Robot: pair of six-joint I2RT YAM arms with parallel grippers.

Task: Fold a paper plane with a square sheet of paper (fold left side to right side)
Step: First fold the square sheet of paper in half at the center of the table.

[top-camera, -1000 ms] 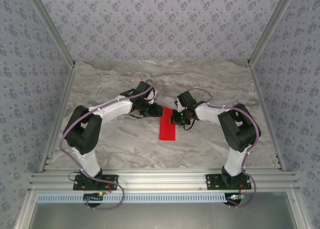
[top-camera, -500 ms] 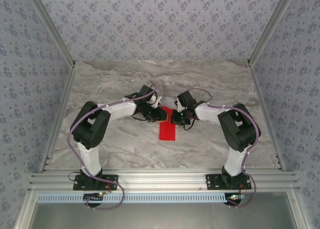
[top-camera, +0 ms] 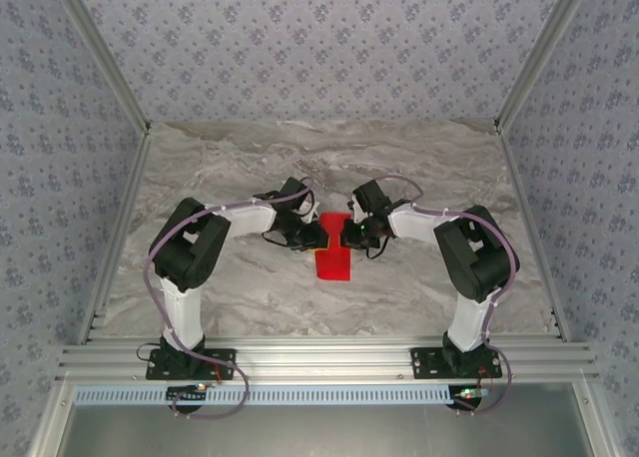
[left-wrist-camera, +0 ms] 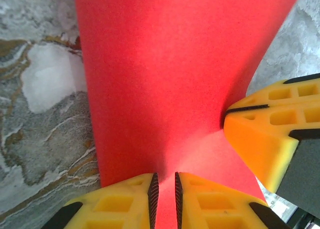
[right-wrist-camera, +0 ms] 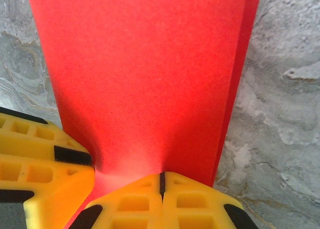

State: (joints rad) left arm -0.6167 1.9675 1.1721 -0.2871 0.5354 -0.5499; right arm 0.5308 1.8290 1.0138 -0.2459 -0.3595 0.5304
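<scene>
On the overhead camera, the marble worktop lies bare at the left of the frame, out to its left edge, so there is open room beyond my left arm. The left claw sits at mid-frame, touching the upper left edge of the red paper. The paper lies at the centre as a narrow upright strip, its lower end free and pointing toward the metal rail along the bottom. The right claw meets the strip's upper right edge, and the two claws face each other across its top. Further right the worktop is open again, with my right arm bent over it.

The left wrist camera adds what the overhead cannot. Its claw is narrow, parted over the paper with red showing in the slit. A yellow finger of the other claw touches the sheet at lower right. On the right wrist camera that claw is closed tight on the paper's near edge. A second layer peeks out along the right side, and the left claw's yellow finger sits at lower left.
</scene>
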